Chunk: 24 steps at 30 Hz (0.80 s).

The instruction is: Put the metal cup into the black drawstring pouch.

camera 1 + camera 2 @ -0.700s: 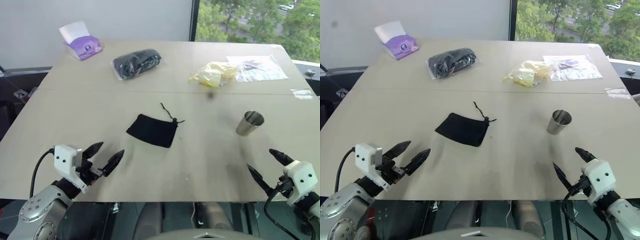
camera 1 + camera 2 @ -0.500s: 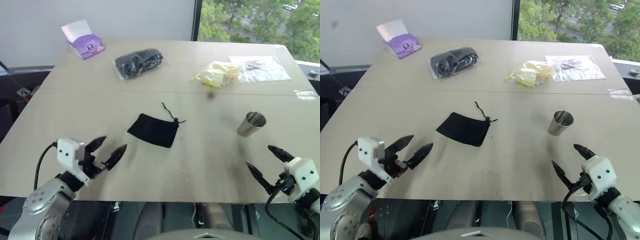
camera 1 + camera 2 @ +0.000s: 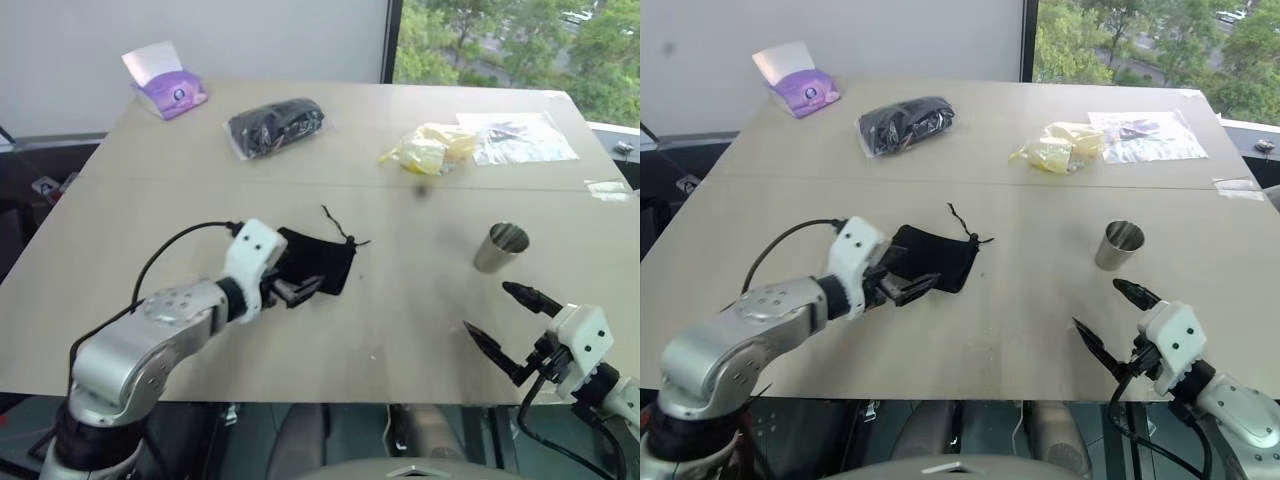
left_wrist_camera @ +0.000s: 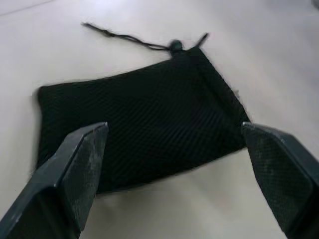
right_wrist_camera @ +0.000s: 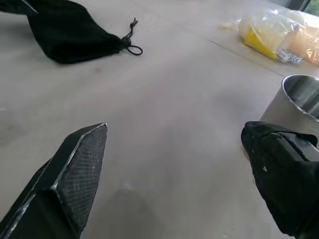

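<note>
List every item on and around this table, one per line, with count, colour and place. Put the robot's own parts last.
table: one, beige, carries everything below.
black drawstring pouch: one, matte black, flat at mid-table, cord trailing toward the far side.
metal cup: one, shiny silver, upright, right of the pouch.
tissue pack: one, purple with white sheet, far left corner.
black bundle in clear plastic: one, far side, left of centre.
yellow plastic bag: one, far side, right of centre.
clear flat bag: one, far right, beside the yellow one.
window: one, green trees outside, beyond the far right edge.
left claw: one, black fingers, open over the pouch.
right claw: one, black fingers, open, near edge, short of the cup.
</note>
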Tool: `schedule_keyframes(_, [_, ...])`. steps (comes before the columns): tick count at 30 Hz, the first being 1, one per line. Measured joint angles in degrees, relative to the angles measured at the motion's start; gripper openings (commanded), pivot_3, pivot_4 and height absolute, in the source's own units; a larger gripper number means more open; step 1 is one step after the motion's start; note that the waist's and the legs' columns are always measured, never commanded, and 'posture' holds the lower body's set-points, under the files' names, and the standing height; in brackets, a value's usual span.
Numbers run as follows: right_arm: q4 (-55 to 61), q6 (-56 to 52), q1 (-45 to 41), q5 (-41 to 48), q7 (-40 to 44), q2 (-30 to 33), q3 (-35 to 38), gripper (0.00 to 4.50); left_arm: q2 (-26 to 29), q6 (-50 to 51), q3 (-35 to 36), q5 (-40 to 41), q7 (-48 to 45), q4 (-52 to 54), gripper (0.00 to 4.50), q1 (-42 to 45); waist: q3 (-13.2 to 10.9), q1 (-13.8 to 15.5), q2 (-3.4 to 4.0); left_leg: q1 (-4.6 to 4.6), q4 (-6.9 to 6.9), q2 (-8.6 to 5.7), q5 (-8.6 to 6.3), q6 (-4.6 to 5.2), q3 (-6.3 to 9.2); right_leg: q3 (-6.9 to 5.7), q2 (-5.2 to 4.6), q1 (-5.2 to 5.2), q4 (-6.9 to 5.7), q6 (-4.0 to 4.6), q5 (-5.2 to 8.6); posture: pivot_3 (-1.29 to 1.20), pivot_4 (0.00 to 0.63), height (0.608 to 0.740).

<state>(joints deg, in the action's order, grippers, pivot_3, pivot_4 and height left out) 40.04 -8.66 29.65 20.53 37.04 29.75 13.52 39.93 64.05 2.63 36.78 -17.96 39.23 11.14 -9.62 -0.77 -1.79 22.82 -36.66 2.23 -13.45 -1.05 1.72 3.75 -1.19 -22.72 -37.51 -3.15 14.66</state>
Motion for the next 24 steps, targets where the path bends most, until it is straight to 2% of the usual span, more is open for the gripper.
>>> schedule_keyframes(2, [0.0, 0.2, -0.5, -0.2, -0.2, -0.3, -0.6, 4.50, -3.3, 6.9, -5.0, -1.0, 2.8, -3.9, 4.47, 7.5, 0.0, 0.0, 0.00, -0.03, -0.08, 0.00, 0.00, 0.00, 0.02, 0.02, 0.05, 0.02, -0.11, -0.01, 0.00, 0.00, 0.150, 0.740])
schedule_keyframes(5, [0.1, 0.4, 0.0, -1.6, -1.2, -1.1, -1.9, 4.50, -4.4, 12.7, -12.2, -3.8, 4.6, -9.6, 3.22, 12.7, 0.0, -0.2, -0.01, -0.02, -0.07, 0.02, 0.00, 0.00, 0.08, 0.02, 0.12, -0.01, -0.14, -0.04, -0.02, 0.00, 0.150, 0.740])
schedule_keyframes(7, [0.2, 0.4, 0.1, -2.2, -1.8, -1.8, -2.3, 4.50, -4.3, 14.0, -14.9, -5.4, 4.4, -11.1, 2.19, 15.8, 0.0, -0.1, -0.01, -0.03, -0.07, 0.02, 0.00, 0.00, 0.10, 0.01, 0.12, 0.00, -0.17, -0.03, -0.01, 0.00, 0.150, 0.740])
schedule_keyframes(9, [0.6, 0.5, 0.0, -2.5, -2.7, -2.8, -2.7, 4.50, -1.9, 12.0, -18.0, -7.4, 2.6, -11.8, 1.33, 17.0, 0.0, -0.1, 0.01, -0.06, -0.06, 0.02, 0.00, 0.00, 0.08, 0.04, 0.12, 0.00, -0.19, 0.00, 0.00, 0.00, 0.150, 0.740])
schedule_keyframes(10, [0.8, 0.6, -0.1, -2.7, -3.0, -3.2, -3.3, 4.50, -0.6, 10.2, -19.3, -8.1, 0.9, -12.5, 0.75, 17.4, 0.0, -0.1, 0.03, -0.07, -0.06, 0.03, 0.00, -0.01, 0.08, 0.04, 0.11, 0.00, -0.19, 0.06, 0.03, 0.00, 0.150, 0.740])
schedule_keyframes(12, [1.0, 0.7, -0.1, -3.3, -3.5, -3.5, -3.9, 4.50, 0.8, 7.9, -20.7, -9.3, -0.9, -13.3, 0.03, 17.8, 0.0, 0.0, 0.04, -0.07, -0.07, 0.02, 0.01, -0.01, 0.08, 0.03, 0.10, 0.00, -0.20, 0.06, 0.04, 0.00, 0.150, 0.740])
schedule_keyframes(16, [1.5, 0.8, -0.4, -4.3, -5.0, -4.7, -5.1, 4.50, 7.6, -7.3, -24.6, -15.1, -11.7, -19.4, 0.03, 18.5, 0.0, 0.0, 0.05, -0.07, -0.08, 0.03, 0.01, -0.02, 0.06, 0.04, 0.11, -0.02, -0.18, 0.07, 0.04, 0.00, 0.150, 0.740])
schedule_keyframes(17, [1.6, 0.8, -0.7, -4.6, -5.4, -5.2, -5.8, 4.50, 10.1, -20.6, -25.4, -17.6, -20.6, -26.1, 0.03, 19.3, 0.0, 0.0, 0.03, -0.06, -0.08, 0.03, 0.02, -0.03, 0.05, 0.03, 0.11, -0.04, -0.19, 0.09, 0.05, 0.00, 0.150, 0.740])
schedule_keyframes(19, [1.7, 0.8, -1.3, -4.8, -5.8, -5.4, -6.7, 4.50, 12.0, -34.3, -25.4, -20.4, -29.6, -34.7, 0.03, 21.7, 0.0, 0.1, 0.03, -0.02, -0.09, 0.05, 0.03, -0.03, 0.03, 0.01, 0.12, -0.06, -0.17, 0.13, 0.03, 0.00, 0.150, 0.740])
schedule_keyframes(20, [1.7, 0.8, -1.8, -4.9, -6.2, -5.5, -6.9, 4.50, 12.4, -45.9, -25.3, -22.6, -36.1, -42.2, 0.03, 24.1, 0.0, 0.2, 0.04, 0.00, -0.10, 0.04, 0.03, -0.03, 0.00, 0.03, 0.10, -0.05, -0.13, 0.13, 0.02, 0.00, 0.150, 0.740])
schedule_keyframes(23, [1.8, 0.8, -2.3, -5.1, -6.3, -5.5, -7.0, 4.50, 12.3, -54.9, -25.2, -24.9, -40.4, -48.3, 0.03, 26.1, 0.0, 0.3, 0.04, 0.05, -0.11, 0.02, 0.02, -0.02, -0.06, 0.09, 0.08, -0.04, -0.08, 0.14, 0.00, 0.00, 0.150, 0.740])
schedule_keyframes(24, [1.7, 0.7, -3.1, -5.3, -6.6, -5.5, -7.4, 4.50, 8.8, -62.5, -25.4, -26.4, -46.8, -59.0, 0.56, 30.4, 0.0, 0.7, 0.03, 0.15, -0.16, -0.02, 0.02, -0.02, -0.02, 0.10, 0.10, -0.05, -0.08, 0.14, 0.01, 0.00, 0.150, 0.740])
